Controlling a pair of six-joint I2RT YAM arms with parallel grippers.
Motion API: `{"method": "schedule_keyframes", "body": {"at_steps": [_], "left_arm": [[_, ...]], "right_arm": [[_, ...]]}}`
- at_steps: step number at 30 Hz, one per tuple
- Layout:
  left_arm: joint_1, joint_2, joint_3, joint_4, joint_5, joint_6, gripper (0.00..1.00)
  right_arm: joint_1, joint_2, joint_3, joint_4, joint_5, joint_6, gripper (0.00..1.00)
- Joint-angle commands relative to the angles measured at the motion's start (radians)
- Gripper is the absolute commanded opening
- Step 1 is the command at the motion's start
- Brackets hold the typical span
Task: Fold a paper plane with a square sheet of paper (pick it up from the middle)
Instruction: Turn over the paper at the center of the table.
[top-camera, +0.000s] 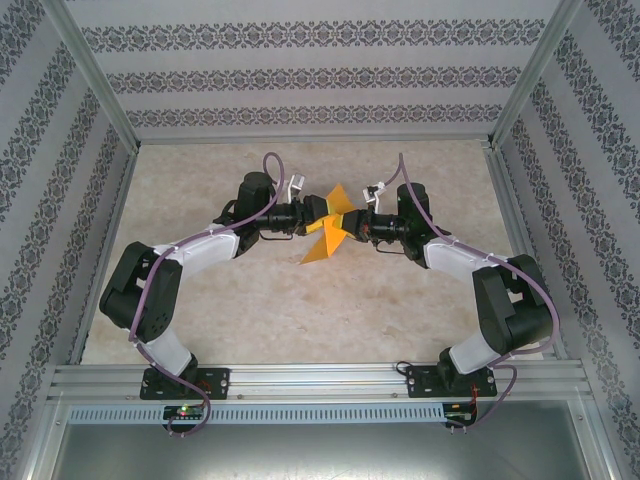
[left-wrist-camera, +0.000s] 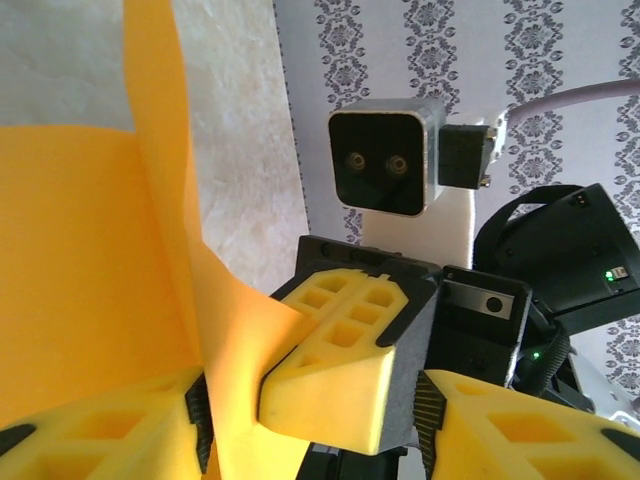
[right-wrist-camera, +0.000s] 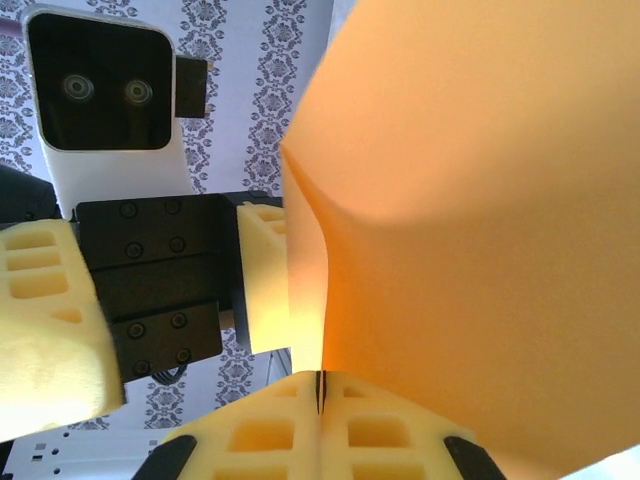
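Right pincer (right-wrist-camera: 320, 405) is shut tight on the paper (right-wrist-camera: 480, 230) at its edge. Left pincer (right-wrist-camera: 165, 310) is partly open and holds nothing; one finger (right-wrist-camera: 262, 280) sits right beside the paper, and I cannot tell if it touches. Both meet above the middle of the table (top-camera: 300, 310). The paper hangs there in the air, bent, and its folds are hard to make out. Up close its corners are cut off. Past the table's far edge stands a patterned wall (top-camera: 300, 80).
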Motion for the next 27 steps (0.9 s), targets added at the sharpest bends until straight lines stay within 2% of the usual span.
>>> {"method": "schedule_keyframes", "body": {"at_steps": [1,11,16,21,27], "left_arm": [[-0.008,0.009,0.028,-0.033,0.035,0.042,0.54],[-0.009,0.025,0.064,-0.144,0.045,0.115,0.3],[-0.009,0.046,0.077,-0.153,0.051,0.124,0.22],[-0.008,0.049,0.098,-0.227,0.037,0.174,0.18],[-0.01,0.051,0.098,-0.226,0.036,0.174,0.12]], "right_arm": [[-0.009,-0.01,-0.019,0.035,-0.009,0.006,0.0],[-0.009,-0.008,-0.01,0.03,-0.015,0.006,0.01],[-0.01,-0.011,-0.007,0.025,-0.018,0.005,0.02],[-0.008,-0.014,-0.007,0.02,-0.019,0.001,0.03],[-0.009,-0.011,-0.009,-0.008,-0.012,-0.019,0.07]]}}
